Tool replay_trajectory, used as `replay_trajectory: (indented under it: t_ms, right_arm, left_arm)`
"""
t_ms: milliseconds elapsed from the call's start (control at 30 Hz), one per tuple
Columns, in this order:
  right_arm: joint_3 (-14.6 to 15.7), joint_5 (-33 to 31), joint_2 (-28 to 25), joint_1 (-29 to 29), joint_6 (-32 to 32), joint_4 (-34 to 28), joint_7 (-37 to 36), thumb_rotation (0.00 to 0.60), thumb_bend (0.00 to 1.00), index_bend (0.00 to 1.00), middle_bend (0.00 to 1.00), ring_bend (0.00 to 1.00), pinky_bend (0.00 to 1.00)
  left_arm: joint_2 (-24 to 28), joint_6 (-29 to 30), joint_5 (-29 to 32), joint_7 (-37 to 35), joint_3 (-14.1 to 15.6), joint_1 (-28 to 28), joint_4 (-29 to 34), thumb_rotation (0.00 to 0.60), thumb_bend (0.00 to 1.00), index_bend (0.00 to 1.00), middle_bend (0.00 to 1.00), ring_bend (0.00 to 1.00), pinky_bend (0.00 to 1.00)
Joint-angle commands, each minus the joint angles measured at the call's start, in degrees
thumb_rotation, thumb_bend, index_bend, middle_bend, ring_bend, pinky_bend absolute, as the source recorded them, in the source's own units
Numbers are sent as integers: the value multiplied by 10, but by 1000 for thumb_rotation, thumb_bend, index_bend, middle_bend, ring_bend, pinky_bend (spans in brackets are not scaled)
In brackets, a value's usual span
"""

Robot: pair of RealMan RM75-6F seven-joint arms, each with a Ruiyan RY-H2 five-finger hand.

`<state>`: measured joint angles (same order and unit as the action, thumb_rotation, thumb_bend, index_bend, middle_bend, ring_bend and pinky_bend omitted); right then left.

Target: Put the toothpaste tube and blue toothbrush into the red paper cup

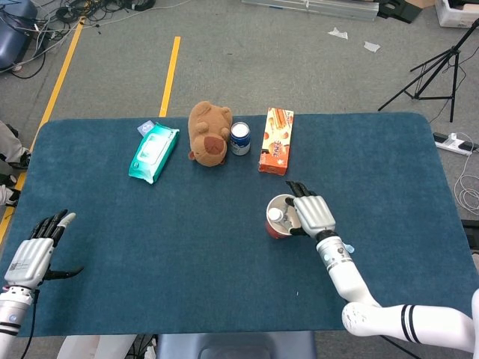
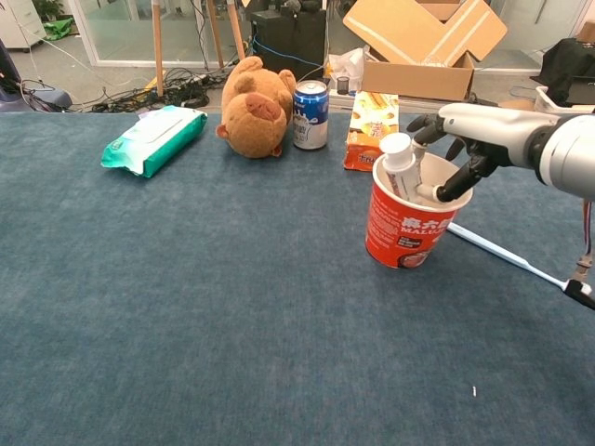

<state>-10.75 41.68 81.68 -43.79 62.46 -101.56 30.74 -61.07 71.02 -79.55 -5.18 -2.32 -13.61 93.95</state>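
Note:
The red paper cup (image 2: 403,226) stands right of the table's middle, and the head view shows the cup (image 1: 278,226) too. The toothpaste tube (image 2: 399,163) stands in it, white cap up, leaning left against the rim. My right hand (image 2: 469,130) hovers over the cup's right side. Its thumb reaches inside, and it touches the tube's lower end. The blue toothbrush (image 2: 507,256) lies on the cloth behind the cup, running right. The head view shows only the toothbrush's tip (image 1: 349,247) past my right hand (image 1: 313,213). My left hand (image 1: 34,254) hovers open at the front left edge.
Along the far side sit a green wipes pack (image 1: 153,152), a brown plush toy (image 1: 208,134), a blue can (image 1: 240,138) and an orange snack box (image 1: 276,140). Cardboard boxes (image 2: 423,42) stand beyond the table.

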Motion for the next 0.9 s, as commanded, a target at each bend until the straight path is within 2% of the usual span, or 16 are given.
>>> replay_trajectory:
  t_ms: [33, 467, 900]
  right_arm:
    - [-1, -1, 3, -2, -1, 3, -1, 600, 294, 538, 55, 0, 220]
    - [-10, 1, 8, -10, 0, 5, -5, 600, 284, 530, 55, 0, 220]
    - [-9, 2, -1, -9, 3, -5, -10, 600, 273, 472, 52, 0, 220]
  left_arm:
    - [0, 0, 0, -1, 0, 0, 0, 600, 0, 0, 0, 0, 0]
    - [-1, 0, 0, -4, 1, 2, -3, 600, 0, 0, 0, 0, 0]
    - [0, 1, -1, -5, 0, 3, -2, 600, 0, 0, 0, 0, 0]
